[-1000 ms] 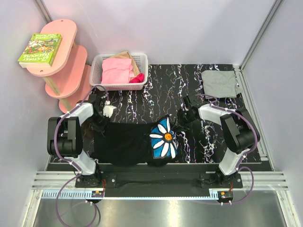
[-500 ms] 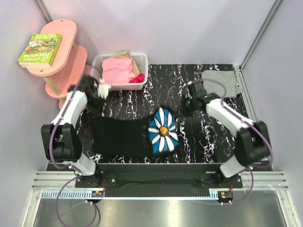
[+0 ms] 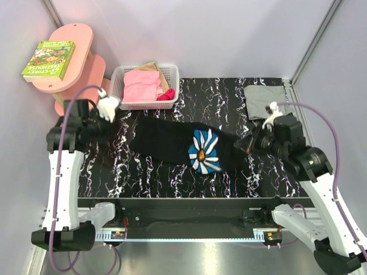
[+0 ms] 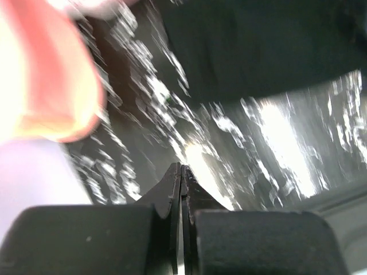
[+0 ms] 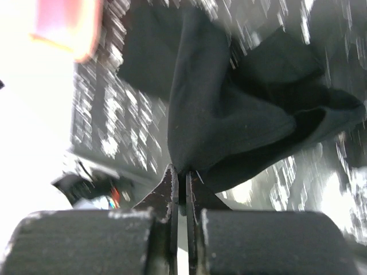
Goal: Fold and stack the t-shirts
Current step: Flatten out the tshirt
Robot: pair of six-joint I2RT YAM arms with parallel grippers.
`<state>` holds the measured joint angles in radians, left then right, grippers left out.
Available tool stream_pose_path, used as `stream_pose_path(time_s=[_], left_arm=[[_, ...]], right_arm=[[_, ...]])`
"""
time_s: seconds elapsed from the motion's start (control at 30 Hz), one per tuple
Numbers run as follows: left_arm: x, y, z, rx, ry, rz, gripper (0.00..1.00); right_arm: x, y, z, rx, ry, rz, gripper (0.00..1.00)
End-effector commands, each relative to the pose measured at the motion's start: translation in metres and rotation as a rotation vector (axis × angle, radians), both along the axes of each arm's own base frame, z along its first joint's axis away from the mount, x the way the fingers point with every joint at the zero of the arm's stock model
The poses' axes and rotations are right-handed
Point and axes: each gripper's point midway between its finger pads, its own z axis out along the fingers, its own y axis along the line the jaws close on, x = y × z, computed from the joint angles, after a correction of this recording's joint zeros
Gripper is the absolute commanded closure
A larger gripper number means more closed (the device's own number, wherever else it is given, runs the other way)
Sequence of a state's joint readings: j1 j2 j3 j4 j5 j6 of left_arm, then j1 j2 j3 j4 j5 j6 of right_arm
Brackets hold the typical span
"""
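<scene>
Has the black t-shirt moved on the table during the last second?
Yes. The black t-shirt has shifted up the top view, away from the arms' side and closer to the white basket, and somewhat rightward.

The overhead view is evenly lit, with soft shadows. Both wrist views are smeared by motion blur. Beyond the left gripper [image 4: 181,169], white glare is streaked across the table [image 4: 275,132]. Up-left of the right gripper [image 5: 182,172] the frame is blown out, and the black t-shirt [image 5: 218,114] above it is rendered soft.
</scene>
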<state>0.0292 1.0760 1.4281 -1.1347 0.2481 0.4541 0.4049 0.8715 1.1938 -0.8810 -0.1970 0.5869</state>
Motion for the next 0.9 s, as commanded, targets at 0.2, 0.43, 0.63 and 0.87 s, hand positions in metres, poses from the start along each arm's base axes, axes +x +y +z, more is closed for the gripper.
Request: stream_pose_path(time_s=[0.2, 0.43, 0.63, 0.87], left_arm=[[0.009, -0.01, -0.099, -0.059, 0.312, -0.026, 0.83], [0.075, -0.018, -0.119, -0.087, 0.363, -0.03, 0.4], [0.132, -0.033, -0.151, -0.064, 0.404, -0.035, 0.4], [0.182, -0.045, -0.2, -0.006, 0.469, -0.031, 0.4]], right_arm=[[-0.039, -0.015, -0.106, -0.153, 0.442, -0.033, 0.2], [0.027, -0.023, -0.099, -0.298, 0.332, -0.12, 0.1], [0.055, -0.04, -0.139, -0.464, 0.377, -0.189, 0.1], [0.055, -0.053, -0.169, -0.535, 0.435, -0.259, 0.04]])
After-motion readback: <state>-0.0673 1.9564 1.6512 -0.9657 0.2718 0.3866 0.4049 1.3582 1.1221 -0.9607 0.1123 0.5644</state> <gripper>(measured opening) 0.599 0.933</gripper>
